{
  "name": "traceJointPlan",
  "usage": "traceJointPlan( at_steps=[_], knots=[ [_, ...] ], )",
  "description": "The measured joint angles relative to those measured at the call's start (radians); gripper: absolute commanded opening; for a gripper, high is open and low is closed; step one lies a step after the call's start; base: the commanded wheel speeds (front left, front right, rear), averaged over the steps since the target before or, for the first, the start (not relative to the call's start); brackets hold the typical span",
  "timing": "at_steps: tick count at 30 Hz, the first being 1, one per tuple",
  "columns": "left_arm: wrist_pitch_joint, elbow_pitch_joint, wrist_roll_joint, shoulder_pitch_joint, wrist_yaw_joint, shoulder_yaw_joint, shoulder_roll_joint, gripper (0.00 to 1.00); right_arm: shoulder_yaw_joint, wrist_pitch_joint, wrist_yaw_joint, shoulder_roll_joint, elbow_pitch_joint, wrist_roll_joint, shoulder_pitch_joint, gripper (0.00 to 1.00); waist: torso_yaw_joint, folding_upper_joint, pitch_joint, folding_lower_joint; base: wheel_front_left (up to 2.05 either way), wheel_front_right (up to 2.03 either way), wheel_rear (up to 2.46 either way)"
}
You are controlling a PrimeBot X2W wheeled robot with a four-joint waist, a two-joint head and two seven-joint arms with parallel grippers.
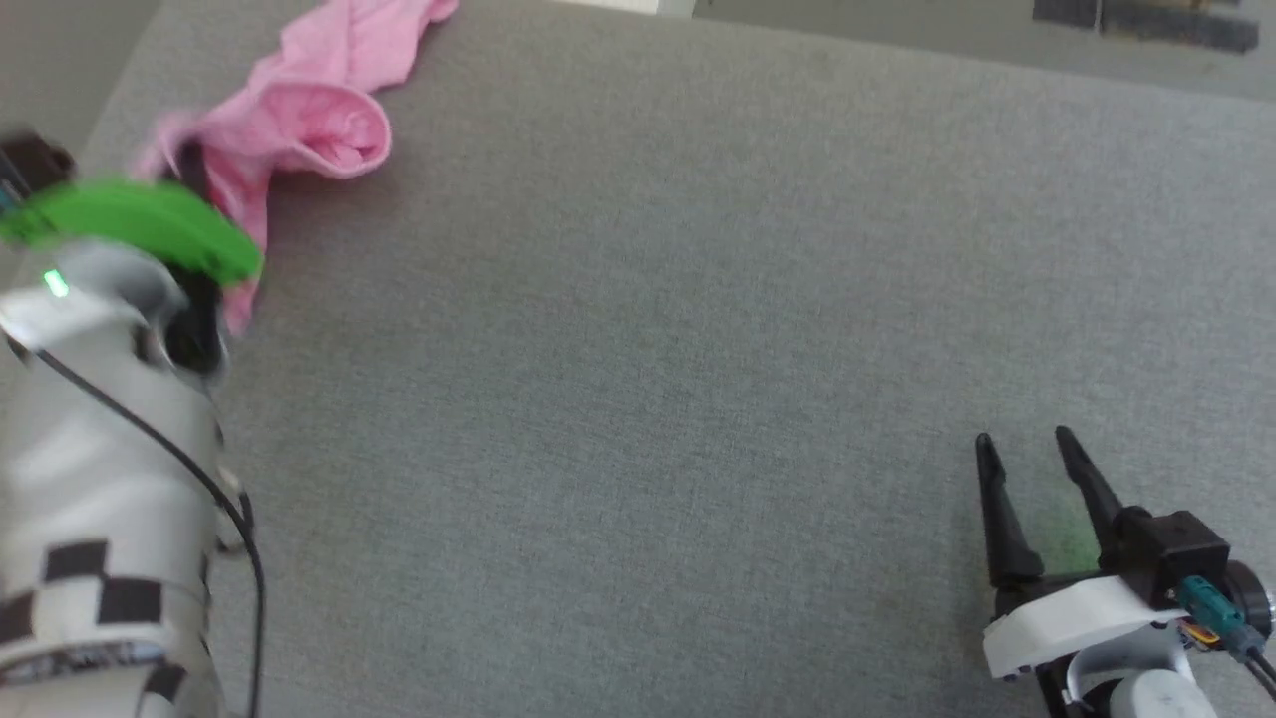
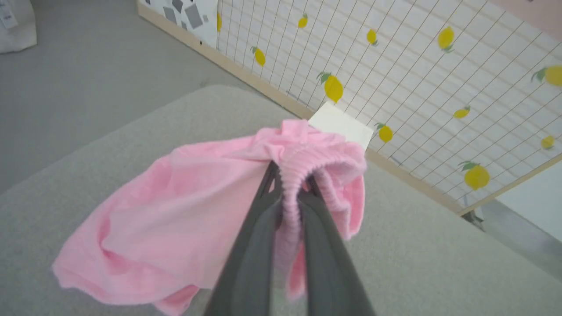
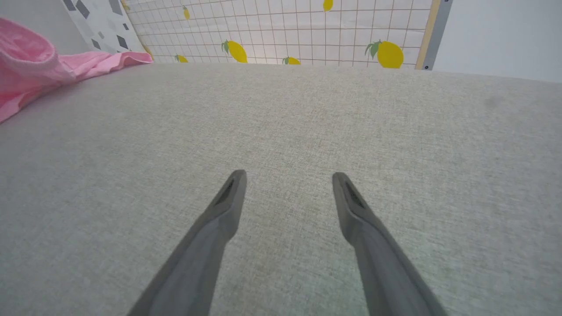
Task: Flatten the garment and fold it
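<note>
Quick status from us. Our left gripper has its two dark fingers pinched almost together on the garment, with a ribbed, gathered pink hem squeezed into the thin gap between them. In the left wrist view the cloth bunches over the fingertips and hangs off to the left in a loose, crumpled sheet. Its lower edge is down near the grey fabric surface, though we can't tell if it actually touches.

From the head view the garment sits rumpled at the far left corner of that surface, one rolled opening facing us, partly hidden behind the left arm's green band.

Our right gripper is well apart from all that, at the near right. Its fingers are spread wide with nothing between them, pointing out over bare grey fabric. We can't tell whether the tips touch it.

Beyond the surface there's a white grid panel with yellow lemons, with a small white card at its foot just past the garment.
</note>
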Motion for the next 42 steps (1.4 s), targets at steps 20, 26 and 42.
traceJointPlan(
  at_steps=[20, 26, 42],
  knots=[
    [0.226, -0.548, -0.252, -0.088, -0.001, -0.408, -0.042, 0.00, 0.024, -0.057, 0.000, 0.000, 0.141, 0.134, 0.000, 1.00, -0.167, 0.0000, -0.170, -0.0002, 0.00, 0.00, 0.00],
    [0.335, -0.533, -0.295, 0.146, -0.001, -0.556, -0.140, 0.00, 0.021, -0.057, 0.000, -0.001, 0.136, 0.140, 0.009, 1.00, -0.238, 0.0000, -0.181, -0.0002, 0.00, 0.00, 0.00],
    [0.483, -0.501, -0.425, 0.445, 0.036, -0.721, -0.205, 1.00, 0.025, -0.057, 0.000, 0.000, 0.134, 0.143, 0.016, 1.00, -0.256, 0.0000, -0.194, -0.0002, 0.00, 0.00, 0.00]
  ],
)
